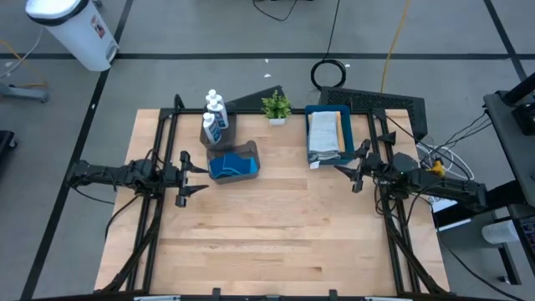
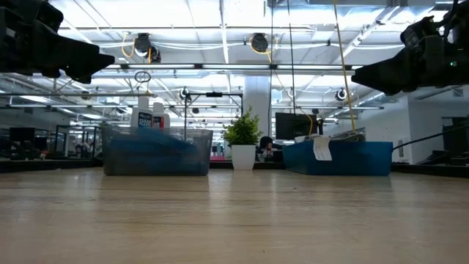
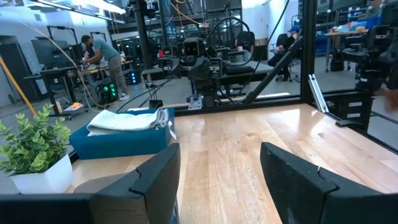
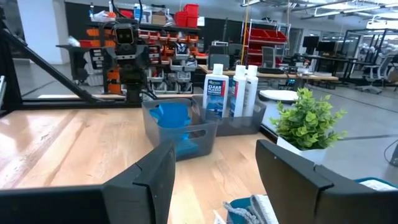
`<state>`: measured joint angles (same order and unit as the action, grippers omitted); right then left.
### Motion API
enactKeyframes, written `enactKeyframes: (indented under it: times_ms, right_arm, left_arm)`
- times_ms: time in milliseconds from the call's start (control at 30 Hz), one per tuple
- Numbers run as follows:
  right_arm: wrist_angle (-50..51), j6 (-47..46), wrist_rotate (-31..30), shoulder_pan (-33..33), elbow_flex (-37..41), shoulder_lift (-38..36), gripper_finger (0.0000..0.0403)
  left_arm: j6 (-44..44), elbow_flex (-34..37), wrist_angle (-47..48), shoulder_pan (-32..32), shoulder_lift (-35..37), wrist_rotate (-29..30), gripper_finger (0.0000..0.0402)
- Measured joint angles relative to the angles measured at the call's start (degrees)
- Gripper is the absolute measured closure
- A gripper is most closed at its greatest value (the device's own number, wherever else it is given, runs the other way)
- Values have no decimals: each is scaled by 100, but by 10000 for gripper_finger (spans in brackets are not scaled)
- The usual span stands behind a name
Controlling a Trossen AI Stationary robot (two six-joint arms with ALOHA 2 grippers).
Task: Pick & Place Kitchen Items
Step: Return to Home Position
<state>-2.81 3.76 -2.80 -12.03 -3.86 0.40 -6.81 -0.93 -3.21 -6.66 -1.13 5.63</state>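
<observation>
Three white bottles with blue labels [image 1: 215, 113] [image 4: 227, 90] stand upright in a clear grey bin [image 1: 219, 127] at the far left. In front of it, a second bin [image 1: 233, 163] [image 4: 180, 129] holds blue cloths [image 4: 169, 115]. Folded cloths [image 1: 324, 132] [image 3: 124, 120] lie stacked in the blue tray [image 1: 316, 109] [image 3: 118, 144] at the far right. My left gripper [image 1: 199, 175] [image 3: 221, 180] hangs open above the table's left side, beside the cloth bin. My right gripper [image 1: 346, 176] [image 4: 214, 180] hangs open at the right, beside the tray's near end. Both point level toward the table's middle.
A small potted plant [image 1: 276, 107] [image 2: 242, 139] stands between the bins and the tray at the far edge. Black frame rails [image 1: 155, 217] [image 1: 399, 234] run along both sides. The bare wooden top [image 1: 276, 234] stretches across the middle and near half.
</observation>
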Motion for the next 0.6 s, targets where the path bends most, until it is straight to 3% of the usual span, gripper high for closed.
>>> enactKeyframes:
  times_ms: [600]
  right_arm:
    - [-37,36,-7,0,7,0,206]
  left_arm:
    - [-1,0,0,0,0,2,176]
